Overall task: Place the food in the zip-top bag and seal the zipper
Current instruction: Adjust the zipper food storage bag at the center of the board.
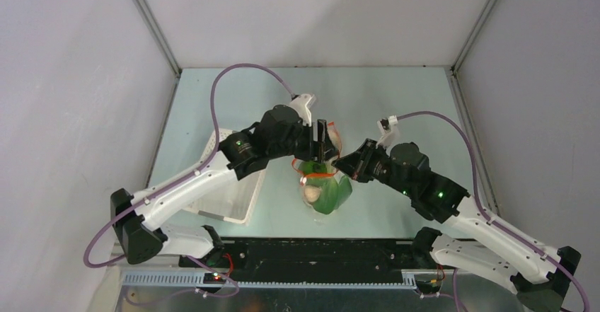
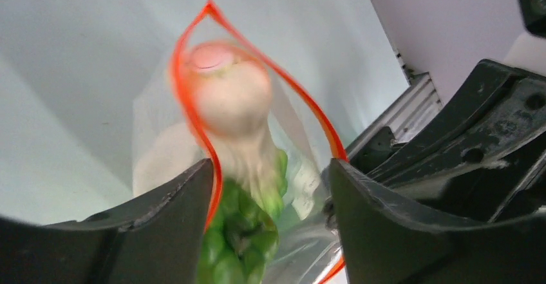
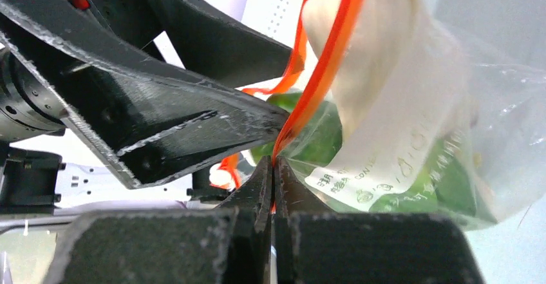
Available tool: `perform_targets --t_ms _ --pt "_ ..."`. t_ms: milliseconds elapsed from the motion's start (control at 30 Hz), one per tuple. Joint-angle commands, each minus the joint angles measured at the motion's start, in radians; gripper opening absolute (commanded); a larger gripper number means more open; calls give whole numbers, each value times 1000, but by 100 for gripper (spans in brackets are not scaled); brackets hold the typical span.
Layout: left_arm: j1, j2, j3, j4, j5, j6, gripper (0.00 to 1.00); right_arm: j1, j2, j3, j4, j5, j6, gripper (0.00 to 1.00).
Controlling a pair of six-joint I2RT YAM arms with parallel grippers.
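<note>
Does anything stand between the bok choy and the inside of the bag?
Nothing visible does. The mouth of the bag is open, with its red strip pinched by the shut right fingers. The bok choy seems partly inside, leaf end first, in front of the open left fingers.

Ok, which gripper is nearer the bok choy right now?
Left. The left gripper straddles the bok choy, its jaws open; the right gripper is shut on the zipper beside it.

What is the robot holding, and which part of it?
The right gripper pinches the zip-top bag by its zipper strip at the mouth. The left gripper is open, holding nothing.
</note>
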Motion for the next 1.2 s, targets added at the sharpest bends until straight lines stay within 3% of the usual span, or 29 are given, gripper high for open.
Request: perform_targets --t_ms 0,67,233,333,467,567,767,867,1167 --pt "34 -122 -45 22 -37 11 85 3 -41 -10 67 90 61 0" --pt "36 -198 -85 19 -85 15 98 4 -48 -22 61 108 79 0" --pt "37 -433 -280 6 -218 24 100 14 -52 -36 67 135 104 0" --pt "37 -595 -359 -84 -293 -13 100 24 -47 -38 69 148 112 0" --pt "28 -715 -501 18 -135 -54 100 28 -40 -39 74 161 122 0" --pt "-27 -725 -622 163 -31 -92 100 28 -37 -44 83 165 132 0" --pt "-241 -594 -608 206 -389 -152 100 34 -52 -64 98 170 161 0" --pt "-258 -531 -578 241 -484 -116 100 39 -63 -65 84 172 177 0" --pt "-292 -425 -608 525 -493 -17 100 41 -109 -98 71 181 219 0"
